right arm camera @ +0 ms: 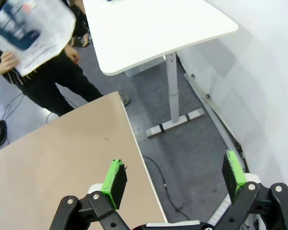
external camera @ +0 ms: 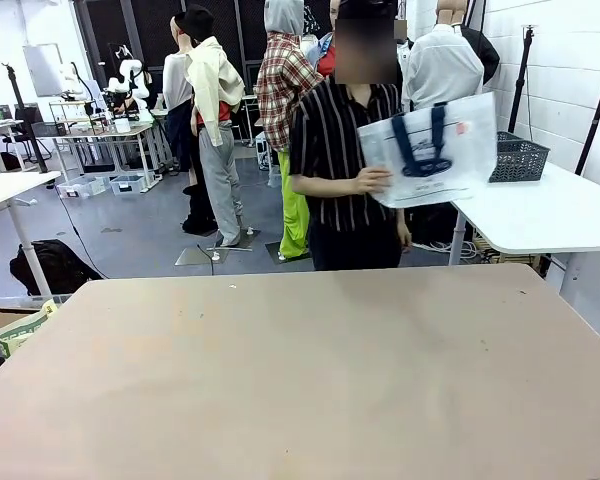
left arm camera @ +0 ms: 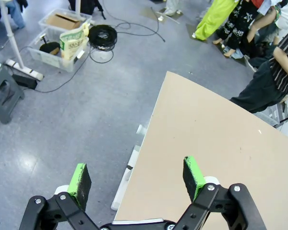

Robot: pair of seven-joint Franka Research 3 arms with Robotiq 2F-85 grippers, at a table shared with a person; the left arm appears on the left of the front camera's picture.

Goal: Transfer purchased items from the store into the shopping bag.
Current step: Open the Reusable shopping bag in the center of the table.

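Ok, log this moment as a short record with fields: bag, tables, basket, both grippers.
shopping bag: held up in the air by the person at the far side, a hand on its side edge
tan table: between robot and person; bag not yet set on it
mesh basket: on the white side table, behind the bag
left gripper: open, holding nothing, above the tan table's edge
right gripper: open, holding nothing, above the tan table's edge

The shopping bag (external camera: pixel 430 150), a translucent white tote with dark navy strap handles, black lettering and a small red tag, is held up flat and slightly tilted by a person's hand (external camera: pixel 373 181), beyond the worktop's (external camera: pixel 300 380) far edge.
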